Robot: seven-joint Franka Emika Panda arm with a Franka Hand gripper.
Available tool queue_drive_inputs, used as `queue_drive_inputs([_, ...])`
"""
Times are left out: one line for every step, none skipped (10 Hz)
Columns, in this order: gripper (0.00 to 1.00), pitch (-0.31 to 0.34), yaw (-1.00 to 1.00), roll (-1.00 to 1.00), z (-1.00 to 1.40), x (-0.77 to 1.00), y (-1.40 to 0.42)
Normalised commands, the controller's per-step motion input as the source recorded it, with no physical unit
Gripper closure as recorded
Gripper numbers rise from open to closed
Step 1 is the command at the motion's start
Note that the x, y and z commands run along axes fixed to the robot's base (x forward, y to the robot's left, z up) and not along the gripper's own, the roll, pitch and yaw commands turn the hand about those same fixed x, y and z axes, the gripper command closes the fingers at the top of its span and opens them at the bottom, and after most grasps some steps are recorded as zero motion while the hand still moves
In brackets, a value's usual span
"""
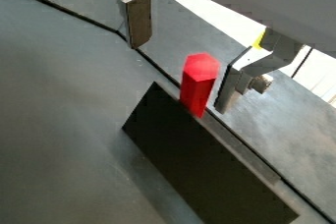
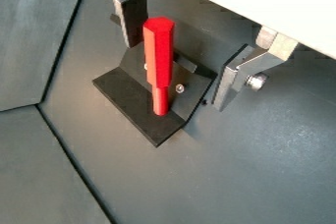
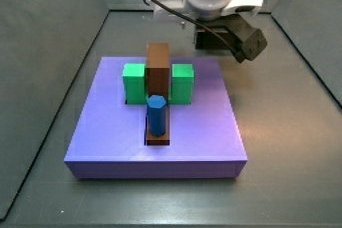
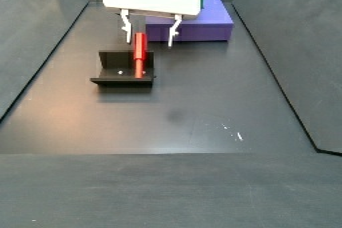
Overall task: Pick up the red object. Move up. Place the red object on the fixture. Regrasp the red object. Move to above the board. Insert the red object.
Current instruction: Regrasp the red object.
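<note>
The red object is a slim red peg standing upright on the fixture, a small dark box on the floor. Both wrist views show it, red object on fixture. My gripper is open, its two silver fingers wide apart on either side of the peg's top and not pressing it. In a side view the gripper hangs over the fixture with the red object under it. The purple board lies apart from them.
On the board stand green blocks, a tall brown block and a blue peg. In a side view the board lies just behind the gripper. Dark walls enclose the floor.
</note>
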Motion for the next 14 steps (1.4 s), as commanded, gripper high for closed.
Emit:
queue_drive_inputs([0.0,-0.02,0.05,0.0,0.0,0.39,0.0])
queue_drive_inputs([0.0,-0.02,0.03,0.01,-0.05,0.19,0.0])
queue_drive_inputs([0.0,-0.023,0.01,0.05,-0.13,0.08,0.0])
queue_drive_inputs([0.0,-0.023,0.0,0.08,-0.18,0.01,0.01])
queue_drive_inputs([0.0,-0.011,0.0,0.06,-0.16,0.0,0.01])
queue_drive_inputs([0.0,0.0,0.0,0.03,-0.02,0.04,0.04])
queue_drive_inputs([0.0,0.0,0.0,0.01,0.0,0.09,0.05])
queue_drive_inputs([0.0,-0.017,0.0,0.0,0.0,0.09,0.03])
queue_drive_inputs([0.0,-0.02,0.0,0.03,-0.01,0.04,0.0])
queue_drive_inputs([0.0,0.0,0.0,0.13,-0.07,0.0,0.0])
queue_drive_inputs([0.0,0.0,0.0,0.07,-0.15,0.01,0.0])
queue_drive_inputs([0.0,0.0,0.0,0.05,-0.11,0.0,0.0])
queue_drive_inputs([0.0,0.0,0.0,0.0,0.0,0.0,0.0])
queue_drive_inputs([1.0,0.0,0.0,0.0,0.0,0.0,0.0])
